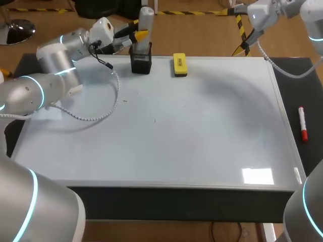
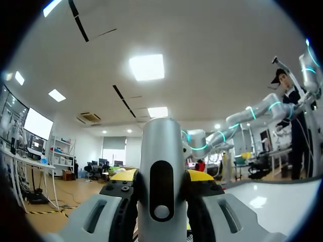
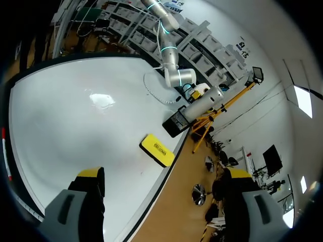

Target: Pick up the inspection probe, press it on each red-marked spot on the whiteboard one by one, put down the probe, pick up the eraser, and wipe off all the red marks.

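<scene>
Tabletop (image 1: 302, 80): dark surface, almost wholly covered by a whiteboard (image 1: 202, 131); a bare dark strip runs along the right edge.
Holder (image 1: 141, 63): black block on the whiteboard at its far edge, left of the middle.
Inspection probe (image 1: 146, 22): grey cylinder standing upright with its lower end in the holder. In the left wrist view it fills the gap between the fingers, and a black slot with a round button shows on its face.
Left pincer (image 1: 139, 32): closed on the probe from both sides, just above the holder. In the left wrist view the yellow tips sit on either side of the barrel. The arm comes in over the far left corner.
Eraser (image 1: 179, 65): yellow block lying flat at the whiteboard's far edge, near the holder on its right but not touching it.
Right pincer (image 3: 164, 174): fingers spread wide with nothing between them, held high beyond the far right corner.
Marker (image 1: 302, 123): red pen lying on the dark strip by the right edge, beside the whiteboard's frame.
Cable (image 1: 101, 111): white coil hanging from the left arm over the whiteboard's far left part.
</scene>
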Controlling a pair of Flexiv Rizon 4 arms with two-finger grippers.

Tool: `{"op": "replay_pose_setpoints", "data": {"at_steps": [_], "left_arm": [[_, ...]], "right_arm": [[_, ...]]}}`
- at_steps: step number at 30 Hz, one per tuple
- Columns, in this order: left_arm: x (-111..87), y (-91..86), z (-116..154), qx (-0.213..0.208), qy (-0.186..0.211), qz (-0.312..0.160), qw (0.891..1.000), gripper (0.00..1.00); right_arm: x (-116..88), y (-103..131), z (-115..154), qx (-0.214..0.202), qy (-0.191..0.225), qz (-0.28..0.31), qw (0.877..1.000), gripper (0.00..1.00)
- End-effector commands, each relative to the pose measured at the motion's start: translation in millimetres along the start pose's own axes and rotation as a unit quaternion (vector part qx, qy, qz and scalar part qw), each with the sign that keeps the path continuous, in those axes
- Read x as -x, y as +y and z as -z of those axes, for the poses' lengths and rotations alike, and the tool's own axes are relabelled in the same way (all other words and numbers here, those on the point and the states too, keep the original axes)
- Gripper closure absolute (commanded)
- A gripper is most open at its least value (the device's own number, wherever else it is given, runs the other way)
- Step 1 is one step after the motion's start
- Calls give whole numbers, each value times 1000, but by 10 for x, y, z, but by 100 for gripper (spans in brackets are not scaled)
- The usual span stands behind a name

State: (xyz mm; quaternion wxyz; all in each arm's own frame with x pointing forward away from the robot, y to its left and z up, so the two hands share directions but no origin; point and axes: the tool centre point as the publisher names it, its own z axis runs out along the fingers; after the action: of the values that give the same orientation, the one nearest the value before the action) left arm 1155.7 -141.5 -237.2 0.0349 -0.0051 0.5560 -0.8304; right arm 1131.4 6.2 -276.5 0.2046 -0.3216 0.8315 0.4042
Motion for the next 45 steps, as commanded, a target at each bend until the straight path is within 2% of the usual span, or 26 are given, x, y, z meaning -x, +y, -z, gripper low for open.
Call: {"op": "replay_pose_setpoints", "data": {"at_steps": [1,11,23,45], "left_arm": [[50,23,9,4,14,3,1000,100],[-1,75,58,17,12,6,1000,100],[-50,224,120,1,0,10,1000,100],[-27,319,182,-11,-10,10,1000,100]], "right_arm": [[3,3,7,-2,2,1,1000,0],[3,3,7,-2,2,1,1000,0],[3,3,7,-2,2,1,1000,0],[3,3,7,-2,2,1,1000,0]]}}
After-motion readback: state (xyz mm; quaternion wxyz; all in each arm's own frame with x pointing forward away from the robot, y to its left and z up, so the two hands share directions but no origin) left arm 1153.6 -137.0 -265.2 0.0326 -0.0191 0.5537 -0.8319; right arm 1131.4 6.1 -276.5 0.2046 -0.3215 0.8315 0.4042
